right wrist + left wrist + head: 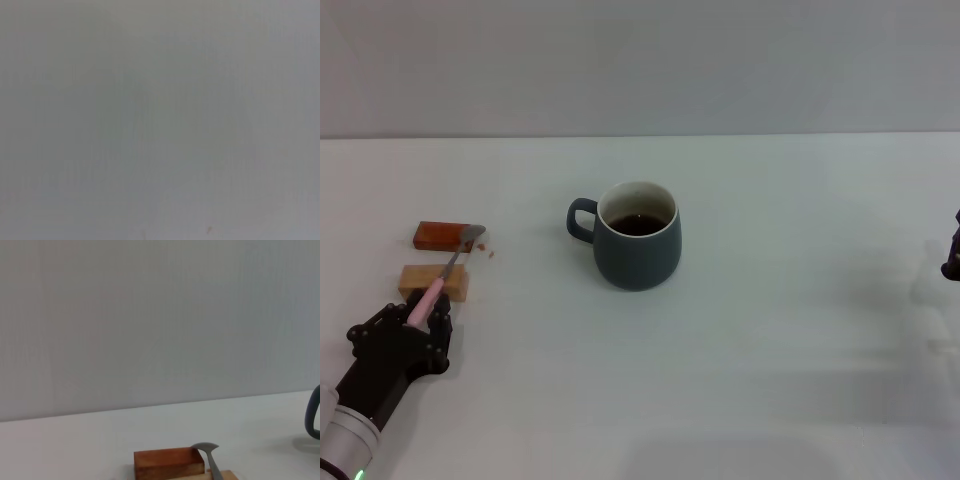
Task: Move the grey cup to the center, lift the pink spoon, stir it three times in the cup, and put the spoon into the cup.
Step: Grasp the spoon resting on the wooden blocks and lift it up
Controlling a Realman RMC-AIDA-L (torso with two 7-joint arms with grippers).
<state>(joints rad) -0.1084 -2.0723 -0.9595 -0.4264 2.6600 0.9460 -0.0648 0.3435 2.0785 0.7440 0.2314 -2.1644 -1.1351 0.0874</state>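
Pink spoon (448,268) is gripped at its handle by our left hand (420,312), so next we lift it toward the centred grey cup (637,247).

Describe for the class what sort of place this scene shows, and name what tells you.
Probably a lab test bench: a bare white table against a plain grey wall, with only a grey cup, a pink spoon in the left pincer, and two small blocks.
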